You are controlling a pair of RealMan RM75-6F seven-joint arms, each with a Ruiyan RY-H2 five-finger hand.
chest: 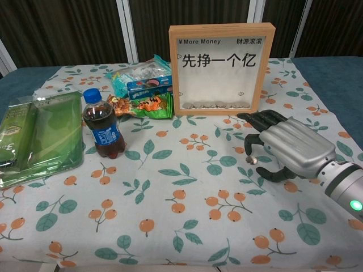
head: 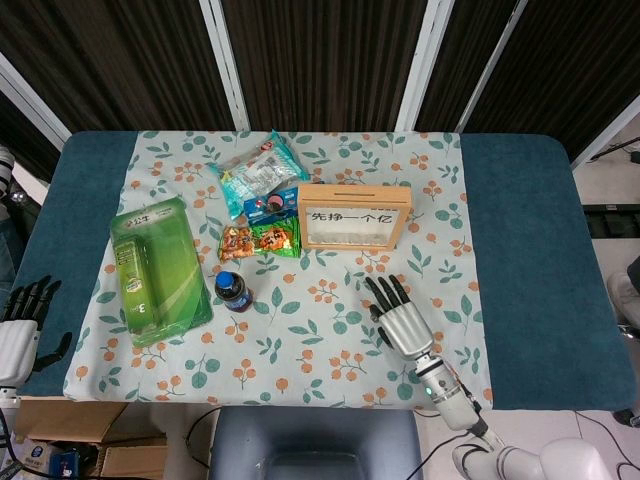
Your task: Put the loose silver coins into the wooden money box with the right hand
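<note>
- The right robot hand [chest: 289,148], silver with black fingers, is at the right of the middle in the chest view, low over the flowered tablecloth [chest: 187,209]. Its fingers are spread and a little bent, the palm faces down, and it holds nothing.
- One small round silver coin [chest: 250,161] lies loose on the tablecloth, just under the bent fingertips [chest: 249,145] at the left side of this hand. I cannot tell if a finger touches it. In the head view the hand [head: 398,318] covers the coin.
- The wooden money box with a clear front and black Chinese letters [chest: 220,68] stands upright at the upper middle of the chest view, behind the coin and the hand and apart from them. A row of coins lies at its bottom, behind the clear pane.
- The left robot hand [head: 20,325] is at the lower left edge of the head view, over the blue left part of the table [head: 520,260]. Its fingers are straight and apart, and it holds nothing.
- A small dark cola bottle with a blue cap [chest: 103,125] stands upright at the left of the middle.
- A flat green packet in clear plastic [chest: 37,136] lies at the far left.
- Snack bags, one light teal [chest: 139,72] and one orange and green [chest: 143,105], lie just left of the money box.
</note>
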